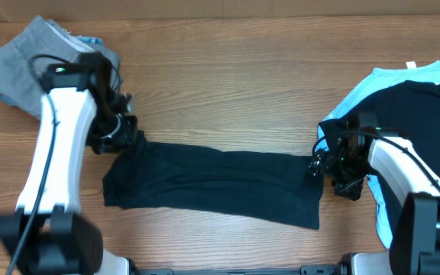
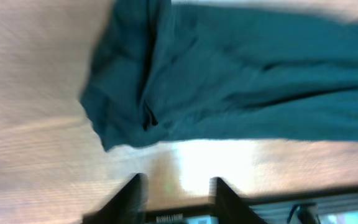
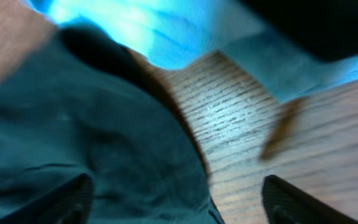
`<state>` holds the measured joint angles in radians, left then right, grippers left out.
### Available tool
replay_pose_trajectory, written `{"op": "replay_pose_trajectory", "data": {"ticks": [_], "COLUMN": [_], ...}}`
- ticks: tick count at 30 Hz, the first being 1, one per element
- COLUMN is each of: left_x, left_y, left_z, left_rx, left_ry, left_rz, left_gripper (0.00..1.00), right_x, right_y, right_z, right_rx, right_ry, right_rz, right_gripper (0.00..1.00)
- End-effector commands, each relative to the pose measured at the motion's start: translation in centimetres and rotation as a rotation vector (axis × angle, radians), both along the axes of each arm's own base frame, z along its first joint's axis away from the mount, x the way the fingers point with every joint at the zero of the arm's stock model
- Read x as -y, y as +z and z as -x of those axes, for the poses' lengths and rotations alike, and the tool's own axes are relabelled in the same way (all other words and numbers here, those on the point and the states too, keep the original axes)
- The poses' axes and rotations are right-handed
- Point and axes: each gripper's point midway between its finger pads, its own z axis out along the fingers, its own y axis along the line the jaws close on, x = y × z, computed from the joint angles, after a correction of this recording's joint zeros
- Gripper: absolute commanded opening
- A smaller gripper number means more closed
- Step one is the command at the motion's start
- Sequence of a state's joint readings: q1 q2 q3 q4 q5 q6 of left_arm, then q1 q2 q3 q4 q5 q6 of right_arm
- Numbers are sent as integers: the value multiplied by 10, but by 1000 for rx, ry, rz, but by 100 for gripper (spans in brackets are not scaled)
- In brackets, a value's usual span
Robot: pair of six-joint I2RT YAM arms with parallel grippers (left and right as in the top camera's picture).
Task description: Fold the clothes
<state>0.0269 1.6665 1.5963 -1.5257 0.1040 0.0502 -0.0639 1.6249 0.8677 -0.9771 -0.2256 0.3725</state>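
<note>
A dark teal garment (image 1: 212, 183) lies folded into a long flat strip across the middle of the wooden table. My left gripper (image 1: 121, 130) hovers high above its upper left corner; in the left wrist view the fingers (image 2: 176, 193) are open and empty, with the cloth (image 2: 241, 74) beyond them. My right gripper (image 1: 319, 164) is at the strip's right end; in the right wrist view the fingers (image 3: 176, 199) are wide open over the cloth's edge (image 3: 92, 143), holding nothing.
A grey garment (image 1: 29, 65) lies crumpled at the far left corner. A pile with a dark shirt on light blue cloth (image 1: 411, 99) sits at the right edge, under my right arm. Bare wood lies behind the strip.
</note>
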Motion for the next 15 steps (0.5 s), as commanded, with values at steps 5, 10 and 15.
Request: {"op": "replay_pose_trajectory", "data": {"ticks": [5,10,15], "left_x": [3,3,3], "left_y": [91,105,105], "left_z": [5,13,14], "left_rx": [334,385,384], "left_ry": [8,23,29], "left_rz": [18,19,19], "left_gripper": [100,100,100], "right_x": [-21,-36,-42], "right_y": [-23,-30,-29], "right_z": [20,25,25], "right_rx": [-13,20,42], "right_ry": [61,66,89], "right_rz": [-132,-221,-270], "right_gripper": [75,49,6]}}
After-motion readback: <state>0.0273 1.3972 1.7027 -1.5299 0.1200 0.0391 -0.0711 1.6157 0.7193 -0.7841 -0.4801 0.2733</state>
